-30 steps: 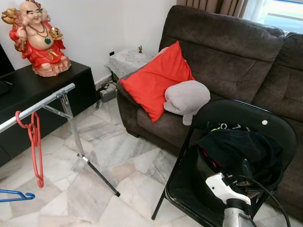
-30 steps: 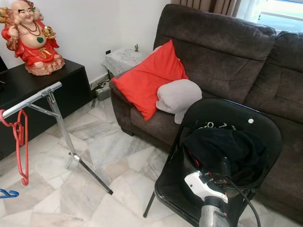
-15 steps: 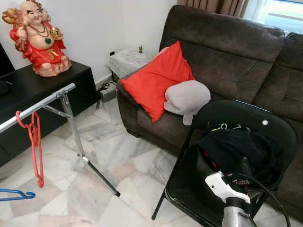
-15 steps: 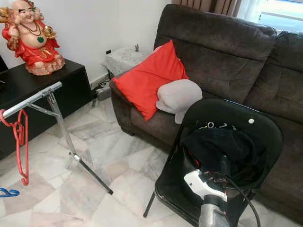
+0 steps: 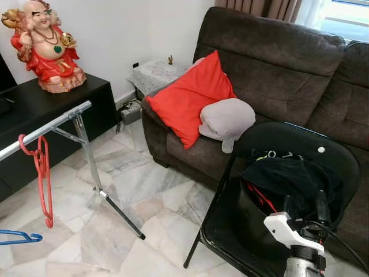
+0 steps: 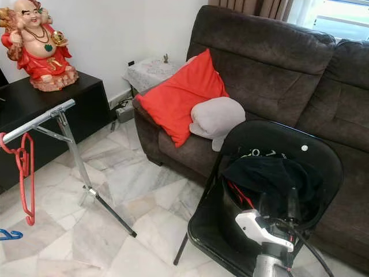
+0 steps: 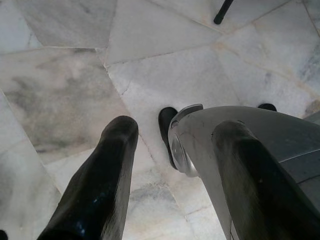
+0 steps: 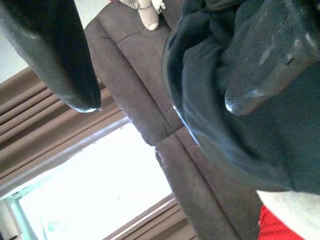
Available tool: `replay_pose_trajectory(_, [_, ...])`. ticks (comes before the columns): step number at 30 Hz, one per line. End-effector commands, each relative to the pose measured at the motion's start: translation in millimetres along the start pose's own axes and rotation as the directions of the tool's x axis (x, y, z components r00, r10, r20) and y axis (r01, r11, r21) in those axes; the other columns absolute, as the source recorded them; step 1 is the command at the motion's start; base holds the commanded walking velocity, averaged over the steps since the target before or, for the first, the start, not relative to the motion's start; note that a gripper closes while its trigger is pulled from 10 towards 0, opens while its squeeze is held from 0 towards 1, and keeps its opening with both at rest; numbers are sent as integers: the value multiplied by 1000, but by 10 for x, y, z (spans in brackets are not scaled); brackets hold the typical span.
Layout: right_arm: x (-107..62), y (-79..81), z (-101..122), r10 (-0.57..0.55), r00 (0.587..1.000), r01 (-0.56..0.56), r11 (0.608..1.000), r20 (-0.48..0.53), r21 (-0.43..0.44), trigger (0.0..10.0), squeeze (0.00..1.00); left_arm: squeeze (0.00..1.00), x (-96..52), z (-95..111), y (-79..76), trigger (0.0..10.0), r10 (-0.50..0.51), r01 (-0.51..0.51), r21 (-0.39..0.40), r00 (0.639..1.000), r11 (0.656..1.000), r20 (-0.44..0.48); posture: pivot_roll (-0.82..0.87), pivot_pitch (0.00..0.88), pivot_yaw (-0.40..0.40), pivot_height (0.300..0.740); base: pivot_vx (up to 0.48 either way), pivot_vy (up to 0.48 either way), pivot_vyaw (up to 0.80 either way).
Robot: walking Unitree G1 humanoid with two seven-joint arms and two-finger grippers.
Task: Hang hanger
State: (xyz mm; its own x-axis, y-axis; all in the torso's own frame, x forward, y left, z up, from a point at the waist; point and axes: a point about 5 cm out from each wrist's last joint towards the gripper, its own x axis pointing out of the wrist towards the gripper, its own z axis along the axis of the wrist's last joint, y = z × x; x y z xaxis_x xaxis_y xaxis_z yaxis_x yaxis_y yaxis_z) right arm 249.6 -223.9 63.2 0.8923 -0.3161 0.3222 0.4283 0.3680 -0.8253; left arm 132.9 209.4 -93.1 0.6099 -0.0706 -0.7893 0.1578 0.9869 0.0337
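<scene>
A black folding chair stands at the right and holds a heap of black clothing. A red hanger strip peeks out under the heap. My right gripper is open just in front of the clothing, nothing between its fingers. The right wrist view shows the open gripper facing the black clothing. At the left, red hangers hang from a metal rack rail. A blue hanger shows at the lower left edge. My left gripper hangs open over the marble floor.
A brown sofa with a red cushion and a grey cushion stands behind the chair. A black cabinet with a red statue is at the left. The rack's leg crosses the marble floor.
My right gripper has shifted to the right in front of the clothing, and both its fingers now show apart. Rack and hangers have not moved.
</scene>
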Motion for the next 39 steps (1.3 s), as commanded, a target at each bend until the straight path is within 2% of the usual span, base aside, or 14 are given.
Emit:
replay_pose_trajectory(1, [1,-14,-11,10,1000,-10,1000,-17,-6,10000,0,0,-5,-54,-53,10000,-20,21,6,999,1000,-27,104,48,-24,740,0,0,0])
replay_pose_trajectory(10, [-19,99,-43,112,991,-113,994,-67,-3,10000,0,0,-19,-78,-25,10000,-16,16,5,999,1000,-36,105,49,-25,740,0,0,0])
replay_pose_trajectory(14, [-99,141,-123,154,982,-158,987,-113,-22,10000,0,0,-19,-87,-33,10000,-15,15,8,999,1000,-42,105,49,-25,740,0,0,0])
replay_pose_trajectory(19, [-123,25,-208,79,983,-87,996,-168,-37,10000,0,0,-12,-91,-68,10000,-18,19,9,999,1000,-45,101,49,-25,740,0,0,0])
replay_pose_trajectory(20, [-141,-24,-260,57,977,-67,997,-207,-41,10000,0,0,-11,-91,-77,10000,-20,20,10,999,1000,-45,101,49,-25,740,0,0,0])
replay_pose_trajectory(26, [-215,-28,-425,84,955,-110,991,-286,-76,10000,0,0,-8,-92,-93,10000,-24,25,12,999,1000,-47,95,49,-23,740,0,0,0])
replay_pose_trajectory(29, [-208,-27,-452,92,952,-122,989,-294,-85,10000,0,0,-9,-93,-88,10000,-24,24,11,999,1000,-47,95,49,-23,740,0,0,0])
replay_pose_trajectory(34, [-40,-29,-501,165,958,-204,967,-236,-153,10000,0,0,-22,-105,-39,10000,-15,16,12,998,1000,-53,97,44,-23,740,0,0,0])
replay_pose_trajectory(39, [-16,-82,-655,164,946,-226,952,-280,-205,10000,0,0,-18,-92,-25,10000,-10,11,10,999,1000,-52,99,43,-22,740,0,0,0])
